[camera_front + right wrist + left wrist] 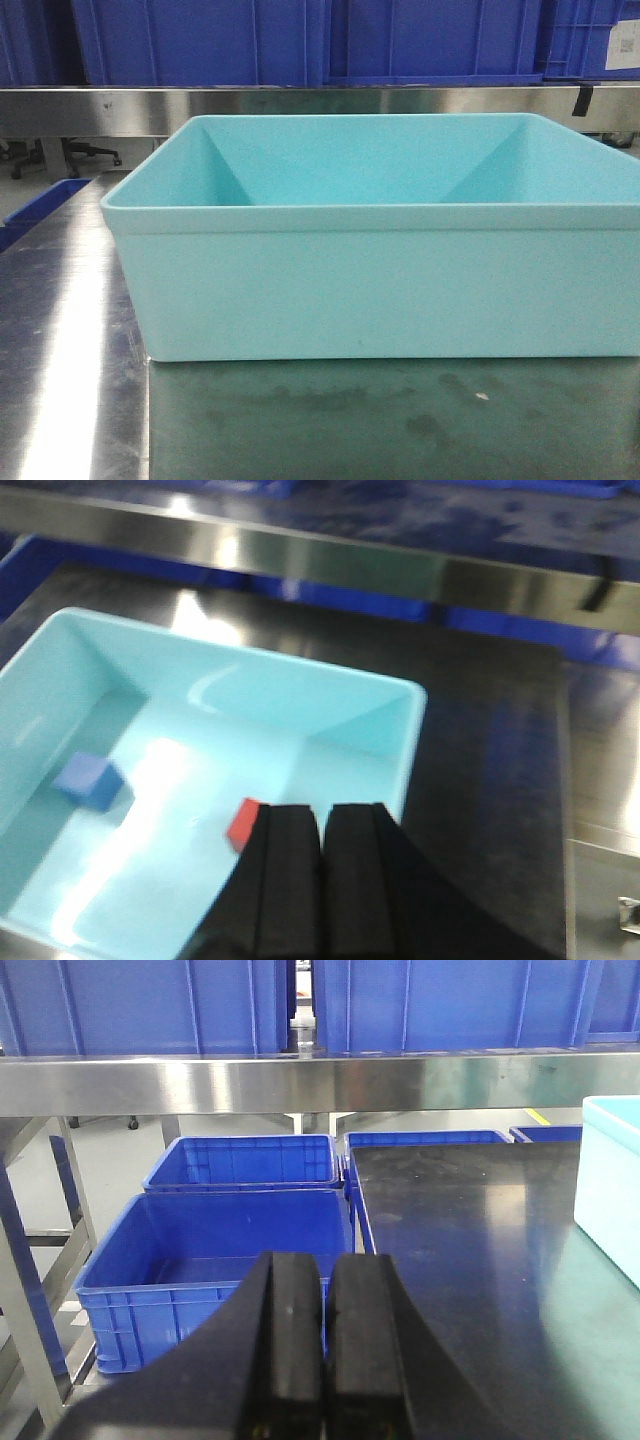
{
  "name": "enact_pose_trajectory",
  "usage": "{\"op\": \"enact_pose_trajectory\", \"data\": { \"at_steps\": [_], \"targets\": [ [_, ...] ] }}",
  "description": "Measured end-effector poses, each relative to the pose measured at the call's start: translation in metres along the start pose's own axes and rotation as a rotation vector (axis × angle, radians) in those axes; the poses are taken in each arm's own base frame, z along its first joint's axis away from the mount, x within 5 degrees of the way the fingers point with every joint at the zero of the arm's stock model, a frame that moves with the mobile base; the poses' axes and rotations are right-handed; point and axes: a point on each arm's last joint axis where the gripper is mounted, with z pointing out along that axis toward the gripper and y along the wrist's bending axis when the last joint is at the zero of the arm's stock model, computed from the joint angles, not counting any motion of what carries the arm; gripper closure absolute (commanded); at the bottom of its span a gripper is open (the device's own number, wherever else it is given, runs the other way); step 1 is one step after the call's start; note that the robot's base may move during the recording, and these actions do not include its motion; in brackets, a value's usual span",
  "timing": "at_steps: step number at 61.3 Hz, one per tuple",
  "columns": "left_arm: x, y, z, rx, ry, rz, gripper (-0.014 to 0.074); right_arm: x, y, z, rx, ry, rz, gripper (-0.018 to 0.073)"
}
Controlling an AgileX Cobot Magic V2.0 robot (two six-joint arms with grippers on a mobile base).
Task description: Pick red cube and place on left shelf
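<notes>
Black fingers of my right pincer are pressed together, gripping nothing, above the turquoise tub. Just left of them the red cube lies on the tub floor, ungrasped. I judge this the approach: next, spread wide, shift left, descend around it. My left pincer is likewise closed, empty.

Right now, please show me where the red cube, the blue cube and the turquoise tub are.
red cube (pixel 242 825), right wrist view, on its visible red face.
blue cube (pixel 86 774), right wrist view, on its top face.
turquoise tub (pixel 380 295), front view, on its near outer wall.
</notes>
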Motion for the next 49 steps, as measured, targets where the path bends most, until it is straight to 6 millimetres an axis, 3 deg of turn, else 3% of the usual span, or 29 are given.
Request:
{"op": "enact_pose_trajectory", "data": {
  "at_steps": [6,19,34,49],
  "targets": [
    [0.000,0.000,0.000,0.000,0.000,0.000,0.0495,-0.007,0.012,0.023,-0.054,0.054,-0.029,0.0463],
    [0.000,0.000,0.000,0.000,0.000,0.000,0.0495,-0.003,0.039,0.074,-0.153,0.196,-0.048,0.0246],
    [0.000,0.000,0.000,0.000,0.000,0.000,0.0495,0.013,0.044,0.122,-0.161,0.325,-0.019,-0.0055],
    [0.000,0.000,0.000,0.000,0.000,0.000,0.0495,0.022,0.046,0.145,-0.148,0.392,0.100,-0.0052]
  ]
}}
